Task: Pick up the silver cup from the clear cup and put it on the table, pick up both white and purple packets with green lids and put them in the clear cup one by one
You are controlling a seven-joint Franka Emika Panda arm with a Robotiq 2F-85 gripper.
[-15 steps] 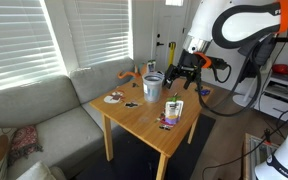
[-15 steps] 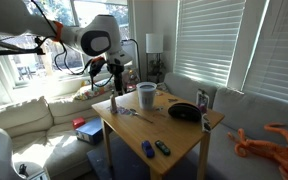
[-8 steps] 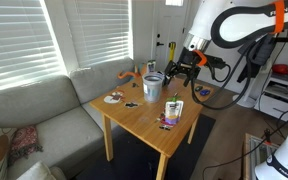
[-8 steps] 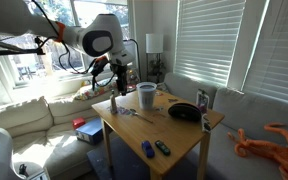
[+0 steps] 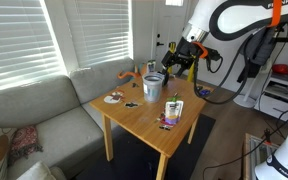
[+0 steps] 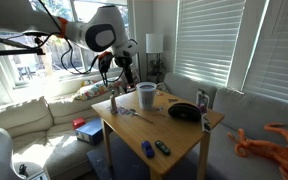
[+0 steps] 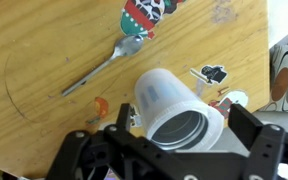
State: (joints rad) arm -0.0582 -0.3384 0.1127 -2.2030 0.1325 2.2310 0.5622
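Observation:
The clear cup [image 7: 169,100] lies in the middle of the wrist view, seen from above, with the silver cup [image 7: 176,133] nested inside it. It stands near the table's far end in both exterior views [image 5: 152,87] [image 6: 146,95]. My gripper [image 7: 184,125] hangs open beside the cup, a little higher than its rim and touching nothing. It also shows in both exterior views [image 5: 176,62] [image 6: 124,68]. A white packet with a green lid [image 5: 174,108] and a purple packet [image 5: 168,121] sit by the table edge.
A spoon [image 7: 104,65] lies on the wooden table [image 5: 139,120] beside the cup, near a colourful packet [image 7: 144,15]. A black bowl [image 6: 184,110] and small blue and green items [image 6: 154,149] are on the table. A grey sofa [image 5: 44,110] borders it.
My gripper has risen and moved sideways a little, still beside the clear cup. It stays open. Nothing on the table has moved.

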